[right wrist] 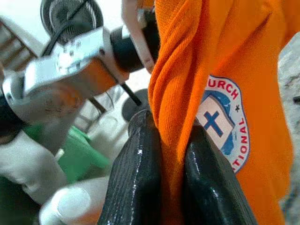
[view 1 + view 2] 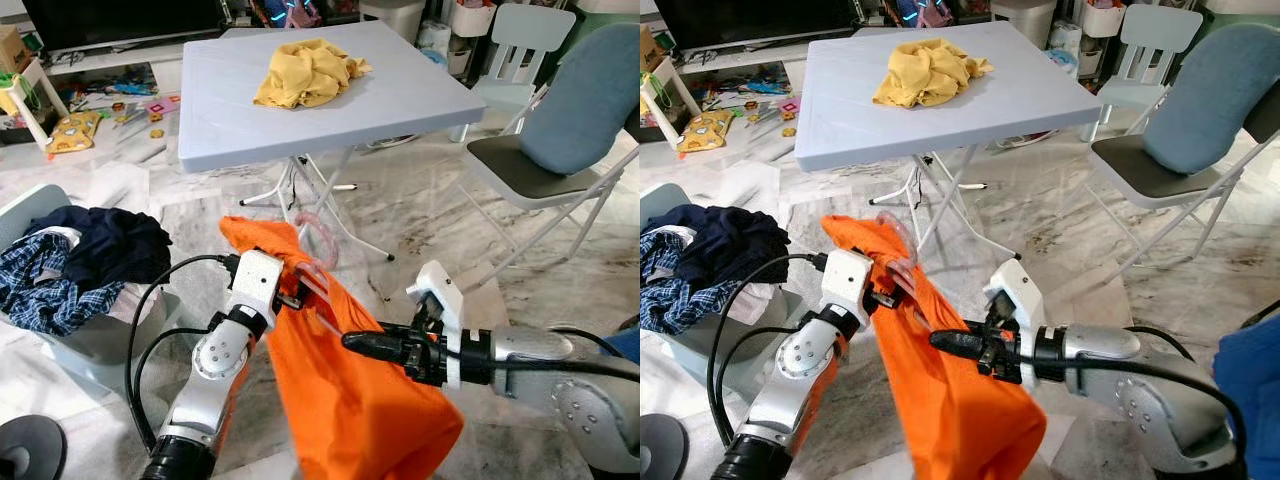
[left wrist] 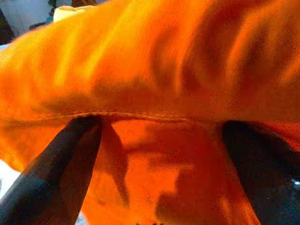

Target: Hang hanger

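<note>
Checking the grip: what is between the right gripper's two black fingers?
A fold of the orange shirt, pinched between the right gripper's fingers, as the right wrist view shows.

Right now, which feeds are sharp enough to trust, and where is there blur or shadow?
Both eye views: sharp, evenly lit. Left wrist view: soft, close on the shirt, finger shadows below its seam. Right wrist view: crest on the shirt crisp, left arm behind blurred.

Yellow cloth (image 2: 305, 72) on table (image 2: 210, 110); chair (image 2: 560, 150) beside
</note>
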Motion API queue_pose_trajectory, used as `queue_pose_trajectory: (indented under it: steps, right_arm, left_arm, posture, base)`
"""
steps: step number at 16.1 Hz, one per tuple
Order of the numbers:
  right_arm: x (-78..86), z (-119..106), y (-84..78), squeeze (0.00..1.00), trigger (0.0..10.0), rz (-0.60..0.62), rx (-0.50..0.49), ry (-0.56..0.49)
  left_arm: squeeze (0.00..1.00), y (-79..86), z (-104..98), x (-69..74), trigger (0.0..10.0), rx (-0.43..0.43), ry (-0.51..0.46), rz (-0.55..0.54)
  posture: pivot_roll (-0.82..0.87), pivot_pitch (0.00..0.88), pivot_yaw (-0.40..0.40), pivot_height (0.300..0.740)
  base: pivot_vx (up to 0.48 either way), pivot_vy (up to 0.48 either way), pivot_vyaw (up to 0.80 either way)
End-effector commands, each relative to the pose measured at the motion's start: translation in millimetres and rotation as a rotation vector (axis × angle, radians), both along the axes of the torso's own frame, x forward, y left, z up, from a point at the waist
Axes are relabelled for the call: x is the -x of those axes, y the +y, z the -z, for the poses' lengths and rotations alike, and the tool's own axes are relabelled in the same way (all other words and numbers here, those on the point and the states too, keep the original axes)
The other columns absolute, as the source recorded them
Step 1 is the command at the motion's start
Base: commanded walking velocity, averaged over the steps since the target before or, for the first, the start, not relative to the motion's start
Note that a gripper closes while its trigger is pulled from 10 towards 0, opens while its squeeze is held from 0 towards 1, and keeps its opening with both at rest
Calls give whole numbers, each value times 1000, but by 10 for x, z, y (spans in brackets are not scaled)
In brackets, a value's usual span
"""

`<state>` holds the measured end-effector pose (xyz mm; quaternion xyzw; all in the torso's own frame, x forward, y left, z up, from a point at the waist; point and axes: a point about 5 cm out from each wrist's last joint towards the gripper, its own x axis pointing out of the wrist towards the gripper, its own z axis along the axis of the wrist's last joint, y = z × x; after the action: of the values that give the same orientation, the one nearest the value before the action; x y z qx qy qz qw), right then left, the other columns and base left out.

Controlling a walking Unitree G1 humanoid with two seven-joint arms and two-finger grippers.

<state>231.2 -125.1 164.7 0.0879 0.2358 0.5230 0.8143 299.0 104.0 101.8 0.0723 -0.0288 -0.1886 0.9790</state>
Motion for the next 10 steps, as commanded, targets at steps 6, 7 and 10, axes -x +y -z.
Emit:
queue_pose_trajectory:
  steps: [6,7,10]
  right_arm:
    - [118,39,71,0,10000,32,-11,44]
    - [114,72,32,0,10000,46,17,28]
    - [91,116,-43,0,10000,81,51,-47]
  left_arm:
    - [0,197,88,-18,0,-85,24,-33]
    - [0,339,119,-22,0,-112,37,-81]
    - [0,618,151,-8,0,-144,57,-161]
  posture:
    - [-175,43,26,740]
    - [-173,41,26,740]
    - [-165,38,27,740]
  base:
    - [0,0,0]
    - [0,0,0]
    - [0,0,0]
